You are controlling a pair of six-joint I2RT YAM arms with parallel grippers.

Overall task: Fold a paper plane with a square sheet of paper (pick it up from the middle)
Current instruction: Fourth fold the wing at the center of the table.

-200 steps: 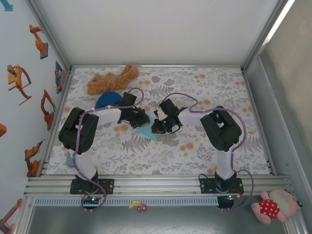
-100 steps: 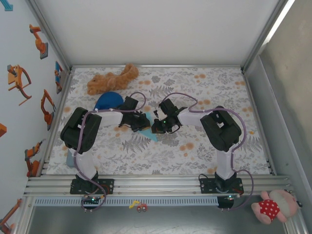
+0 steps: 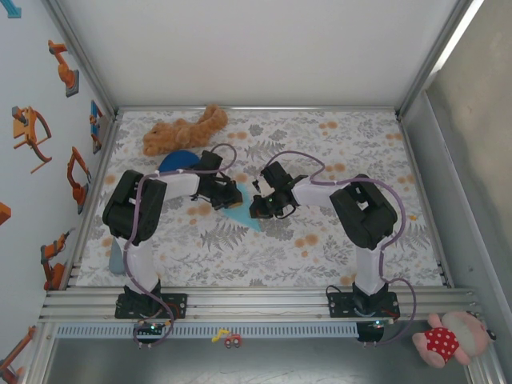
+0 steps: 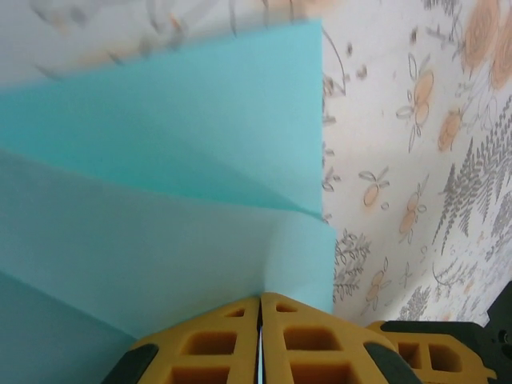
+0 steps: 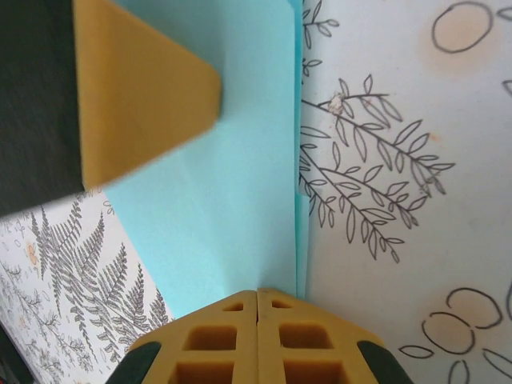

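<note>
so the left pincer (image 3: 226, 194) is slightly open and right pincer (image 3: 260, 210) is pinched shut, tips on the half-folded paper sheet (image 3: 242, 216) lying between them on the counter (image 3: 336, 152); I'd pin with one; drag the other slowly along the crease

Most of the paper (image 3: 242, 218) is hidden beneath the left end effector (image 3: 230, 195) and right end effector (image 3: 259, 208).

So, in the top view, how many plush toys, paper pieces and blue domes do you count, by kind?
Plush toys: 2 (tan plush, pink plush)
Paper: 1 (paper, folded)
Domes: 1 (dome)
Total: 4
</note>
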